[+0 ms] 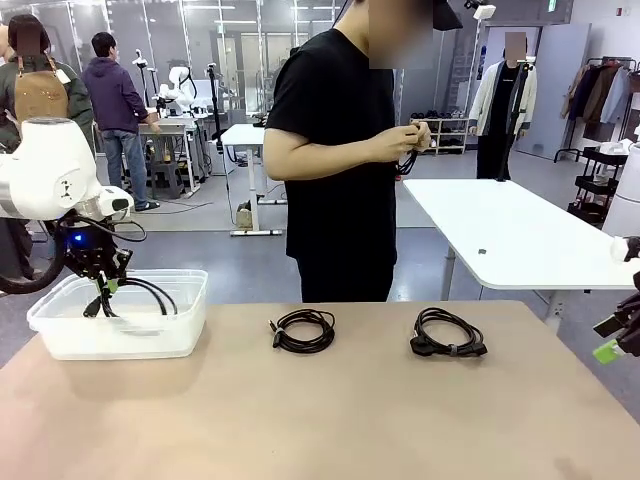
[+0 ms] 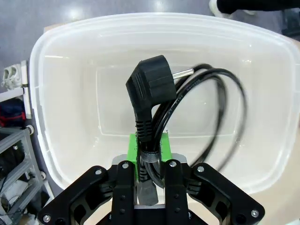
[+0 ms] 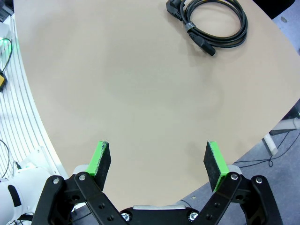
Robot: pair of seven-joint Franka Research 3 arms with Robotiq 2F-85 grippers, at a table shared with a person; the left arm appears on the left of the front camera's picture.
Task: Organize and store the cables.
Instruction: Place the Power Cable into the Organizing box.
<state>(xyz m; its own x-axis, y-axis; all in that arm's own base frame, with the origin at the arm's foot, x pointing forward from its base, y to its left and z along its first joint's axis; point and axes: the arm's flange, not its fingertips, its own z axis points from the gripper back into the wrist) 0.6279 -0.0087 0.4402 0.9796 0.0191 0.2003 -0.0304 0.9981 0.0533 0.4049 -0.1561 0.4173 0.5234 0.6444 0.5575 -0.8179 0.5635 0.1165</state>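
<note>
Power cable [image 2: 150, 84], coiled and with an angled plug on top, is hanging in the left gripper [image 2: 149, 150]. The green pads are clamping on the taped neck just under the plug, from both sides. The loop is dangling inside the clear plastic bin [image 2: 47, 93], above its floor; I can't tell whether the lowest turn is touching. From the front, the same power cable [image 1: 140, 292] is drooping from the left gripper [image 1: 103, 285] into the bin [image 1: 120, 335], which is sitting at the tabletop's [image 1: 320, 420] far-left corner.

Thin coil [image 1: 303, 330] is lying flat near the middle of the far edge. Thick coil [image 1: 447, 333] is lying further right along that edge, well apart from it. It's the same thick coil [image 3: 215, 23] in the right wrist view, with plug ends sticking out.

Right gripper [image 3: 159, 161] is hovering over bare tabletop [image 3: 117, 84] with fingers spread wide and nothing between them; from the front it's sitting off the right edge [image 1: 610, 345].

Person's hands [image 1: 408, 145] are working another black cord at chest height behind the far edge.
</note>
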